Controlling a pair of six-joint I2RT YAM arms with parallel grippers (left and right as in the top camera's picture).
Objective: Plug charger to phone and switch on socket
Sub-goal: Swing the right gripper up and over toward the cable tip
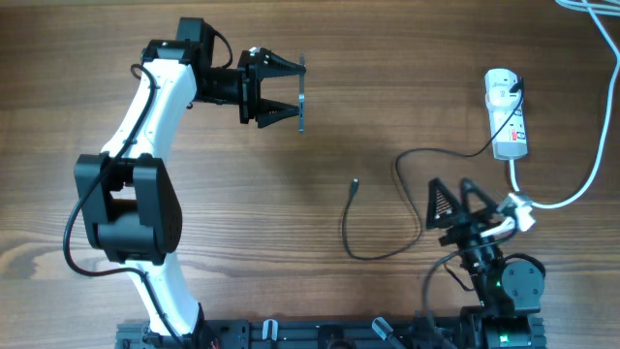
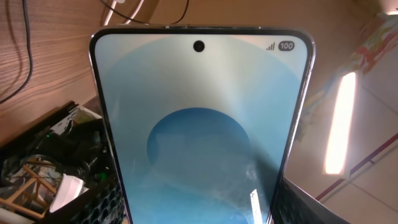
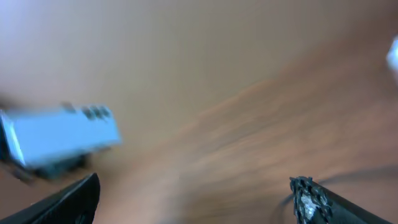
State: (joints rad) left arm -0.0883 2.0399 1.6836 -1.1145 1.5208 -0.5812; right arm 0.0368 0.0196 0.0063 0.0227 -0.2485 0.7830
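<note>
Phone (image 2: 199,137) sits clamped in left end effector (image 1: 296,89) (right end effector (image 1: 451,186) gapes wide).

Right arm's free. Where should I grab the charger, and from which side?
Probably the charger just behind its plug tip, coming down from above with the right gripper straddling the cable: it lies flat on the table, free end clear.

The phone (image 2: 199,137) shows pale blue with a darker blue disc, the charger (image 1: 345,233) black, the socket (image 1: 507,114) white, the table (image 1: 387,87) brown wood-grain.
</note>
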